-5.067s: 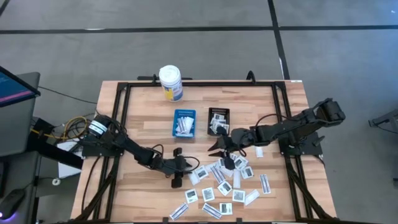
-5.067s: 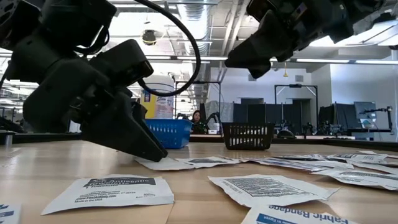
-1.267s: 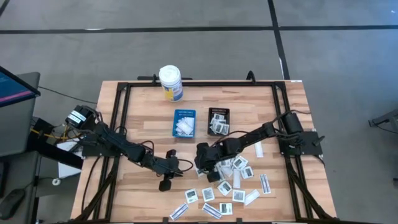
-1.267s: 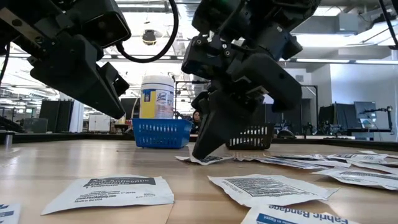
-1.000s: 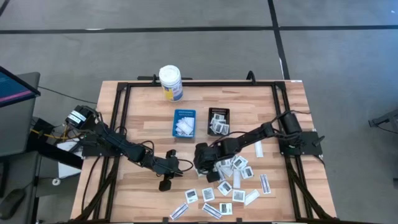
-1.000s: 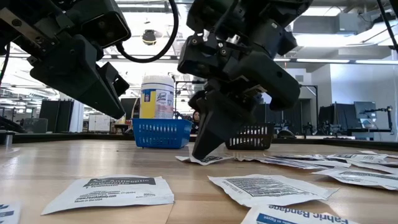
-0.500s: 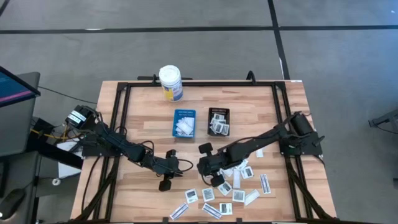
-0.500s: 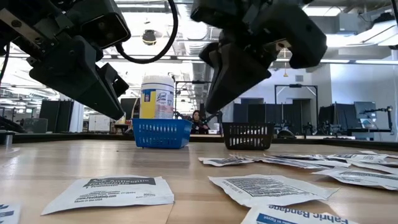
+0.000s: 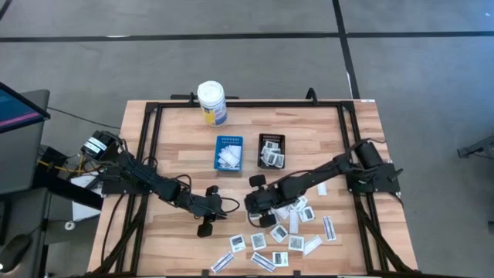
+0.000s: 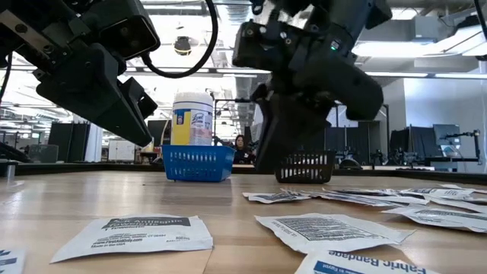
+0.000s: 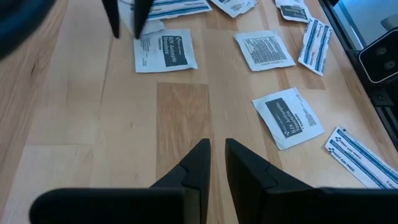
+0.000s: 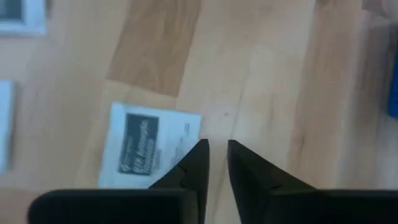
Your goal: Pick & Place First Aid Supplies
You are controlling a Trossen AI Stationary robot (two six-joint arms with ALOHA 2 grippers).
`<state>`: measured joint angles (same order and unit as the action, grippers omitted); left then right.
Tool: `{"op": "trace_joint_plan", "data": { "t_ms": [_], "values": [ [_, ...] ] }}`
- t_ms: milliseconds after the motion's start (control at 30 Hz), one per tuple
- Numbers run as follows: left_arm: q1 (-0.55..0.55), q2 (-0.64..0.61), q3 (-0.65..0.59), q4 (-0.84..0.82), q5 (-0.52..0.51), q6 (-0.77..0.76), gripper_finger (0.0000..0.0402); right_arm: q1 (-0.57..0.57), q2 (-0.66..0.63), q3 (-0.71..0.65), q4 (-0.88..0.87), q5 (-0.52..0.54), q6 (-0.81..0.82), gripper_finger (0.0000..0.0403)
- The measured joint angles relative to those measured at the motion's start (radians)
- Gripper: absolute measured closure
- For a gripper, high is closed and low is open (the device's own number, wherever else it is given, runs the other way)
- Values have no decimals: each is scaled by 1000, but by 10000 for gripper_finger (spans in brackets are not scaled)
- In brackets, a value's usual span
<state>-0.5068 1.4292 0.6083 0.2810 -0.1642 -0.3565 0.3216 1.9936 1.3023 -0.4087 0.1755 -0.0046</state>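
Note:
The first aid supplies, small flat white packets, lie scattered on the wooden table at its near right; more of them show in the left wrist view. My right gripper hangs just left of that scatter, fingers pointing down and a little apart with nothing between them; one printed packet lies flat right beside its tips. My left gripper hovers above bare wood to the left of it, its fingers narrowly apart and empty.
A blue tray and a black tray, both holding packets, stand side by side at mid table. A white bottle with a yellow label stands at the far edge. A black frame runs around the table.
My right gripper, whose tips were down on a packet's edge a second ago, has risen off it and then come lower again a little farther back. That packet has stayed on the table and now lies flat.

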Motion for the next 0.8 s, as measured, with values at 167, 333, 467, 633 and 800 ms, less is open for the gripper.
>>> {"op": "trace_joint_plan", "data": {
  "t_ms": [167, 333, 467, 633, 800],
  "values": [
    [0, 0, 0, 5, 0, 0, 353, -18, 26, 1, 30, -114, 24, 315],
    [0, 0, 0, 5, 0, 0, 353, -30, 74, 3, 69, -158, -2, 299],
    [0, 0, 0, 5, 0, 0, 353, -54, 85, 5, 72, -160, -2, 292],
    [0, 0, 0, 5, 0, 0, 353, -76, 99, 4, 114, -156, -98, 293],
    [0, 0, 0, 5, 0, 0, 353, -80, 117, 5, 124, -159, -126, 317]
  ]
}}
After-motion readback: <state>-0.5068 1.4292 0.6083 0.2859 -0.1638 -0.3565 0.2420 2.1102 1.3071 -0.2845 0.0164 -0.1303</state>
